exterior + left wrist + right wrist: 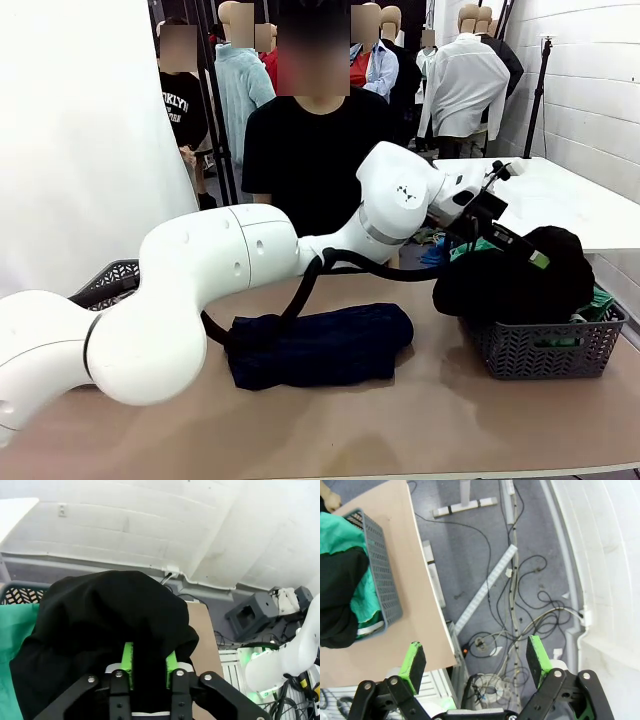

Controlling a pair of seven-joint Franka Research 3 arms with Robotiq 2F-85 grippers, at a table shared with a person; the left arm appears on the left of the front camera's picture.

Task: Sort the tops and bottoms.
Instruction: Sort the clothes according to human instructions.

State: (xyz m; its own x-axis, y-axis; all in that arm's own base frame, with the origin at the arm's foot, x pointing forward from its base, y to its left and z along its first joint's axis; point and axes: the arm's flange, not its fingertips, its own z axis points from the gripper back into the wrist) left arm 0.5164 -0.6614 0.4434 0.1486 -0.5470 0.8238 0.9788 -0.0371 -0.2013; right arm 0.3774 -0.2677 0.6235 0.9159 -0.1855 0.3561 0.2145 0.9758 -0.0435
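Observation:
A black garment (pixel 520 275) is heaped over the grey lattice basket (pixel 545 350) at the table's right. My left gripper (pixel 530 258) reaches across to it. In the left wrist view the black garment (pixel 110 610) fills the narrow gap between the green pads (pixel 128 662) of that gripper (pixel 150 662), the pads now opening. The bright green bottoms (pixel 600 300) lie in the same basket under the black cloth, green cloth (pixel 15 640) showing beside it. My right gripper (pixel 477 660) hangs open and empty over the floor, past the table edge, with the basket (pixel 382 575) and the bottoms (pixel 340 530) off to its side.
A dark navy garment (pixel 320 345) lies folded in the middle of the brown table (pixel 400 430). A second grey basket (pixel 110 280) stands at the left behind my left arm. A person in black stands at the far side. Cables cover the floor (pixel 520 580).

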